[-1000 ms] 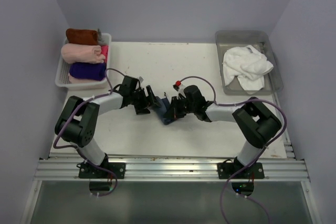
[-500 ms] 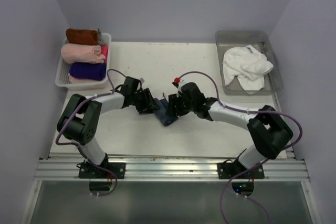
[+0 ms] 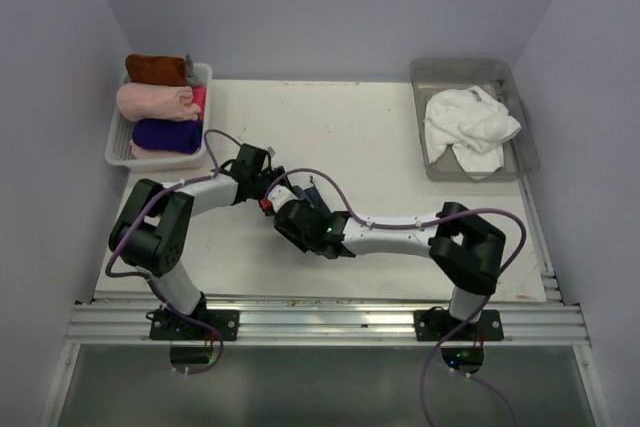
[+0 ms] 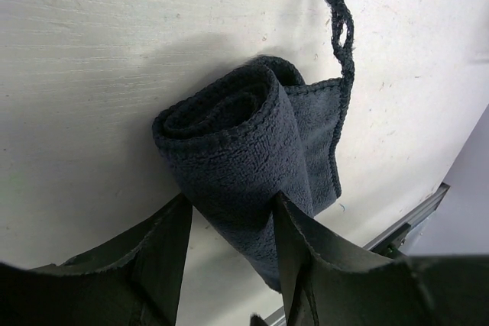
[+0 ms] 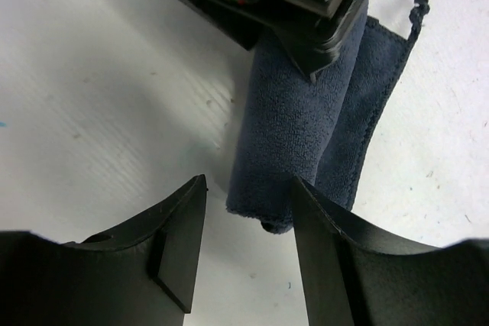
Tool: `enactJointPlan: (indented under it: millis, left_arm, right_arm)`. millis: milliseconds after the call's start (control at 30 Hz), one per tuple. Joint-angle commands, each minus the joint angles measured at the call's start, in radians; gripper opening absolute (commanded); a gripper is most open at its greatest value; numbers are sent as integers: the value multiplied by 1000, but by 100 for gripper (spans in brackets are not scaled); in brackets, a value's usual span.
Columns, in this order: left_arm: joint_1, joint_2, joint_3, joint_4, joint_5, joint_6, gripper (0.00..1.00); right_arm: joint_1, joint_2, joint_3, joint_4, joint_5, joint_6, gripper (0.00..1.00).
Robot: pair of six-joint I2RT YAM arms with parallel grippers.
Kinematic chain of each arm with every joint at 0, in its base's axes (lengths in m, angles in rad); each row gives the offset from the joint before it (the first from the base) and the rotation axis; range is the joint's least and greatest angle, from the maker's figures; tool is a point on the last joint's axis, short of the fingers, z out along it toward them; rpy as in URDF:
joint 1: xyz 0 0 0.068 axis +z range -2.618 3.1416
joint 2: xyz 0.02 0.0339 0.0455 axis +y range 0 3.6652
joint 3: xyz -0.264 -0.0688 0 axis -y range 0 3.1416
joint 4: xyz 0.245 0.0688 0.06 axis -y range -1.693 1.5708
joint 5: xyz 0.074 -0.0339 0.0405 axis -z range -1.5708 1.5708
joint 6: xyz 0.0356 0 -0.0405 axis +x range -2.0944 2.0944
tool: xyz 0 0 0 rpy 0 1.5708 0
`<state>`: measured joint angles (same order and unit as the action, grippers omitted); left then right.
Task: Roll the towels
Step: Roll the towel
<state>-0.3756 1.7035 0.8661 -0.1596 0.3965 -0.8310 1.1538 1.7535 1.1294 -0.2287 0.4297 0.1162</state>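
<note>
Slate-blue towel roll [image 4: 237,135] in grip of left hand [image 4: 231,204]; open right hand [image 5: 249,182] now farther left.

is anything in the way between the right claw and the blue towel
Nothing visible. The open right claw sits at the near end of the rolled dark blue towel; the left claw grips the roll farther along.
</note>
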Motion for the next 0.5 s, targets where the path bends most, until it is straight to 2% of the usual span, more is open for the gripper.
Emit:
enactJointPlan:
  millis: [0,133,267,333,467]
  left_arm:
    - [-5,2,36,-14,-13,-17,50]
    - [-5,-1,34,-18,-16,-19,50]
    - [-5,-18,36,-32,-18,-16,52]
    - [-3,-28,40,-38,-21,-11,58]
    - [-3,-67,48,-49,-24,-5,76]
  right_arm:
    - [9,57,40,-17,124,-61,52]
    - [11,127,53,6,153,-47,48]
    - [6,129,46,22,182,-30,22]
    - [-9,84,27,54,147,-18,11]
    - [-80,-14,-66,132,-56,49,3]
